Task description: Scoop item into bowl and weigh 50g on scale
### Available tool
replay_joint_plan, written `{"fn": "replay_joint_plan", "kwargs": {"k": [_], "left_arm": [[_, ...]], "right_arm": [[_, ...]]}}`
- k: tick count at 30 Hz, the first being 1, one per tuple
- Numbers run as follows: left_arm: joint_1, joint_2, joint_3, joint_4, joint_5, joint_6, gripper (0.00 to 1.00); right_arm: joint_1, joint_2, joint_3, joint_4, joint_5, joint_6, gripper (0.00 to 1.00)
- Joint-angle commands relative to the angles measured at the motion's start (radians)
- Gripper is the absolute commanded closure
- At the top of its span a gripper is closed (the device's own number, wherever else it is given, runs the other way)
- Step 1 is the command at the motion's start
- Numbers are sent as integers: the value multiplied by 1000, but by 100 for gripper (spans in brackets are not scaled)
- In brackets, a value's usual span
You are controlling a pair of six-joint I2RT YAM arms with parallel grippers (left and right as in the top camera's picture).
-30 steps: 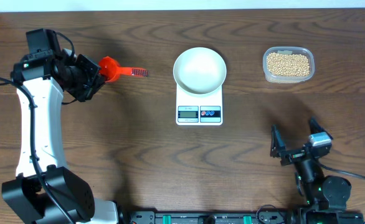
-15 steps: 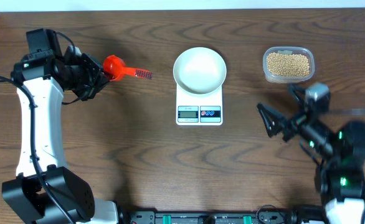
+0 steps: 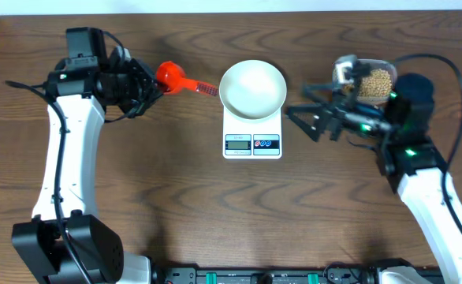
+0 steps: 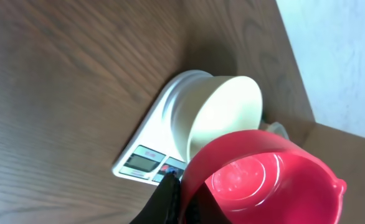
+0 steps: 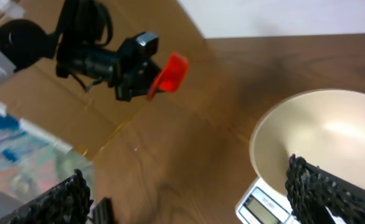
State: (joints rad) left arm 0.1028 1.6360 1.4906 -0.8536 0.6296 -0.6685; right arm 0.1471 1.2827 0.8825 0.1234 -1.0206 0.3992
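The table's (image 3: 176, 181) dark, matt wood grain sets off a glossy red plastic scoop (image 3: 170, 76), a smooth white bowl (image 3: 252, 88), a white plastic scale (image 3: 252, 126) and a clear plastic tub (image 3: 377, 61) of matt beige beans (image 3: 378, 81).

Right gripper (image 5: 185, 180) high over the wood table (image 5: 189, 143), black fingers (image 5: 64, 199) spread wide at the bottom corners. White bowl (image 5: 332, 134) sits on scale (image 5: 263, 205) at lower right, display edge just visible. Farther off, left gripper (image 5: 139, 81) clamped on red scoop (image 5: 170, 71), raised off the table.
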Motion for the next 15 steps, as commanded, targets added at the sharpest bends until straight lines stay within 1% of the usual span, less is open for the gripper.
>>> {"fn": "replay_joint_plan", "kwargs": {"k": [1,3,9,10,11,12,13,15], "left_arm": [[-29,-9,0,11,-8,-89,93],[-52,-9,0,12,-44,-117,93],[-137,-9,0,26,-125,-148,93],[-153,-9,0,27,-147,-164,93],[-164,-9,0,30,-161,-169,93],[-177,-9,0,31,-181,-177,93],[-189,-9,0,31,-198,-184,93],[-212,-9,0,37,-213,-191,93]], "right_arm": [[57,33,39,61,-2,42,1],[85,45,39,104,5,42,1],[142,59,39,109,95,51,1],[150,60,39,109,116,67,3],[157,60,39,105,147,93,14],[162,60,39,99,179,140,20],[165,60,39,98,201,178,21],[170,60,39,95,255,243,27]]}}
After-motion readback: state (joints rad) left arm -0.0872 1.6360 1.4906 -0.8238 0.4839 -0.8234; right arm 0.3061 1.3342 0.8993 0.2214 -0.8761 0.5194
